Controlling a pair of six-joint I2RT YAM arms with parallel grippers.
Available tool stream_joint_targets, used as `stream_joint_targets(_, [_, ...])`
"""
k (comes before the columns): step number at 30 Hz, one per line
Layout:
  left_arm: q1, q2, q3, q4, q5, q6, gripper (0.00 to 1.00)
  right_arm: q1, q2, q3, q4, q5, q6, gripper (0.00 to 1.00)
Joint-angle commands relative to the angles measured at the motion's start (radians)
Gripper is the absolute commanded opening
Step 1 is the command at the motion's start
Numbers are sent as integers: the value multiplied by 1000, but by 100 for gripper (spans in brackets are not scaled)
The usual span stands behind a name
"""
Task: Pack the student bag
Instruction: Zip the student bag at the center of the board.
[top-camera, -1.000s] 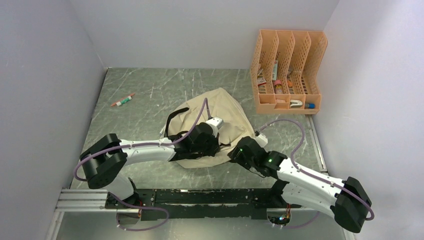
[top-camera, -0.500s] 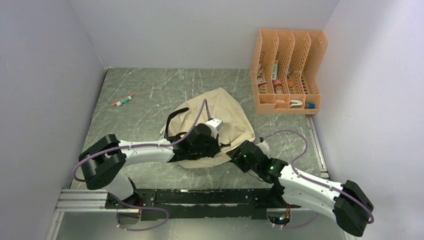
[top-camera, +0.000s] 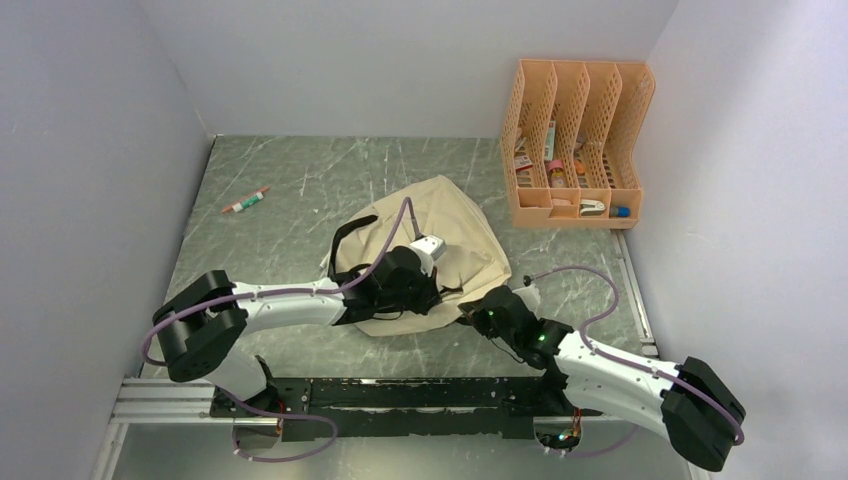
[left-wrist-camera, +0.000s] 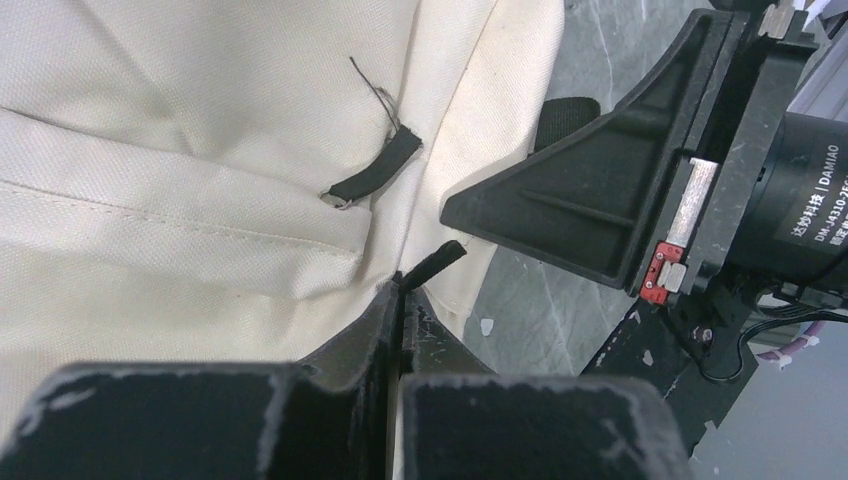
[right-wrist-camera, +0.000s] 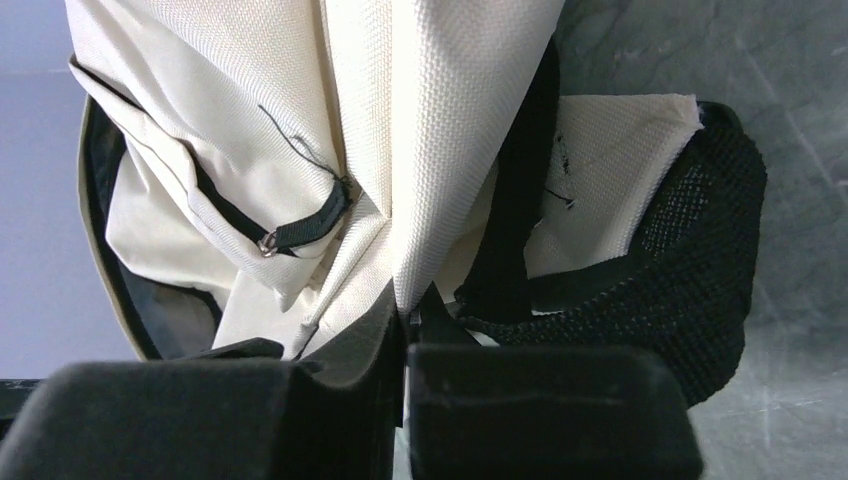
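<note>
Our soft cream fabric student bag (top-camera: 450, 215) with black straps lies slumped in the middle of the grey marbled desk (top-camera: 290, 200), near the orange perforated plastic file organizer (top-camera: 632, 120). Our left tool (left-wrist-camera: 400, 288) is pressed closed on a black pull tab (left-wrist-camera: 378, 166) of the bag. Our right tool (right-wrist-camera: 408, 305) pinches a fold of its cream fabric, fingers fully together.

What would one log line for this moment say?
left gripper: shut on student bag | right gripper: shut on student bag | student bag: on table
</note>
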Motion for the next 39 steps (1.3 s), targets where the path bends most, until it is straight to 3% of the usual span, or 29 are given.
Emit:
stream_joint_targets(1, [-4, -45, 4, 10, 12, -1, 5, -7, -22, 34, -54, 161, -2, 0])
stream_joint_targets(4, [-4, -61, -1, -18, 12, -6, 5, -8, -32, 53, -113, 207, 0, 0])
stream_joint_targets(9, [-3, -102, -2, -124, -113, -35, 5, -8, -31, 71, -205, 248, 16, 0])
stream_joint_targets(23, [12, -273, -21, -373, -261, -60, 5, -8, -11, 84, -279, 296, 35, 0])
stream_joint_targets(39, [51, -449, -53, -540, -364, -106, 5, -19, 25, 93, -294, 307, 25, 0])
